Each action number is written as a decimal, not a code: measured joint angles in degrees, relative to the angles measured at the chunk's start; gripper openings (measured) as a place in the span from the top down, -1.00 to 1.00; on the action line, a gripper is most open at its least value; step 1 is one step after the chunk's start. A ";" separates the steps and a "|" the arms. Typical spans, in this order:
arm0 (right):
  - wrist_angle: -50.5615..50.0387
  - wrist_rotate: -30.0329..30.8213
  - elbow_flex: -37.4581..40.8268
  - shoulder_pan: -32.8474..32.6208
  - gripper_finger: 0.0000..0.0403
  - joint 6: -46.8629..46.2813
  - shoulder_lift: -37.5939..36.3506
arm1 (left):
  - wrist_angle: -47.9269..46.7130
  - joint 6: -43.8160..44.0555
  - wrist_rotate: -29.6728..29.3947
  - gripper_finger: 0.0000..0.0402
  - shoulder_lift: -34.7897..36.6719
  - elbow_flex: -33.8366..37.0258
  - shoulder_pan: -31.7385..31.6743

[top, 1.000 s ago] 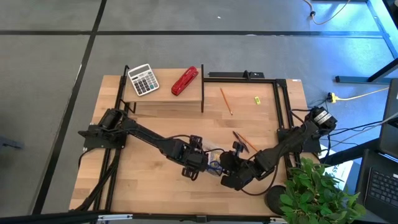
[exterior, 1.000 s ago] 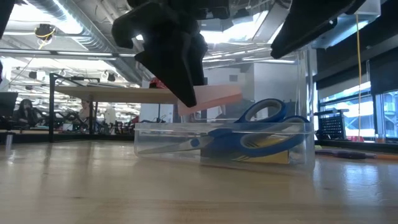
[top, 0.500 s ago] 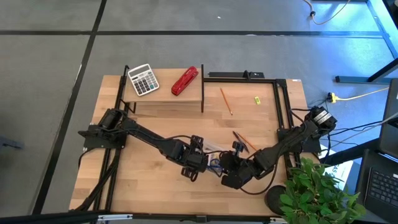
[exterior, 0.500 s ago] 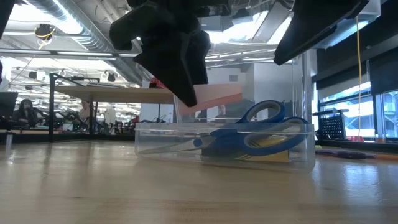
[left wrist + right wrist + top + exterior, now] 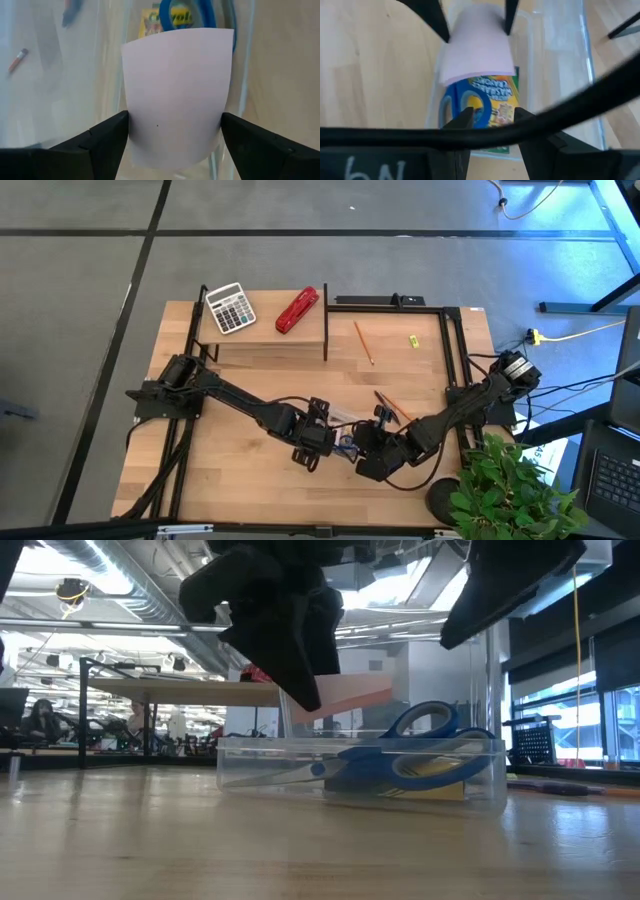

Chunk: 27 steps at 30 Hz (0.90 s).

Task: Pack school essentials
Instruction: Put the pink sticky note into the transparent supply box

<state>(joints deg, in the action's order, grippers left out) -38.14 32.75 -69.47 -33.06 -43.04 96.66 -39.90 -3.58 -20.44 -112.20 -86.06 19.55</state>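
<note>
The left gripper (image 5: 172,131) clamped a pink sticky-note pad (image 5: 176,95) between its two dark fingers (image 5: 102,136), holding it just above the clear plastic box (image 5: 245,762). The pad was a flat, matte square with one edge slightly curled. Inside the box lay blue-handled scissors (image 5: 420,755) with glossy oval loops, resting on a yellow crayon pack (image 5: 499,97) with a printed cardboard face. The box's walls were transparent and thin, so their edges were hard to trace. The right gripper (image 5: 492,117) hung over the end of the box where the scissor handles lay; its fingers were partly open. On the wooden table (image 5: 250,490), beyond the box, lay an orange pencil (image 5: 363,342) and a small yellow piece (image 5: 413,340), well apart from it. From above, both arms covered most of the box.
</note>
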 joint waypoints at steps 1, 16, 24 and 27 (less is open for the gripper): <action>-0.40 0.01 0.00 0.17 0.28 0.01 0.00 | 0.49 -0.02 0.04 -0.51 0.00 0.00 0.00; -1.19 -1.39 0.00 0.70 0.28 0.00 0.00 | 0.66 0.37 -1.43 -0.51 0.00 0.00 -0.15; -1.17 -1.44 0.00 0.70 0.28 0.00 0.00 | 0.11 1.95 -3.29 -0.51 0.00 0.00 -0.15; -1.19 -1.44 0.00 0.70 0.28 0.00 0.00 | 0.44 2.86 -4.38 -0.51 0.00 0.00 -0.15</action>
<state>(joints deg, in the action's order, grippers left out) -39.33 31.31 -69.47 -32.36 -43.05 96.66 -39.47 -0.71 -24.82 -112.20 -86.06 19.40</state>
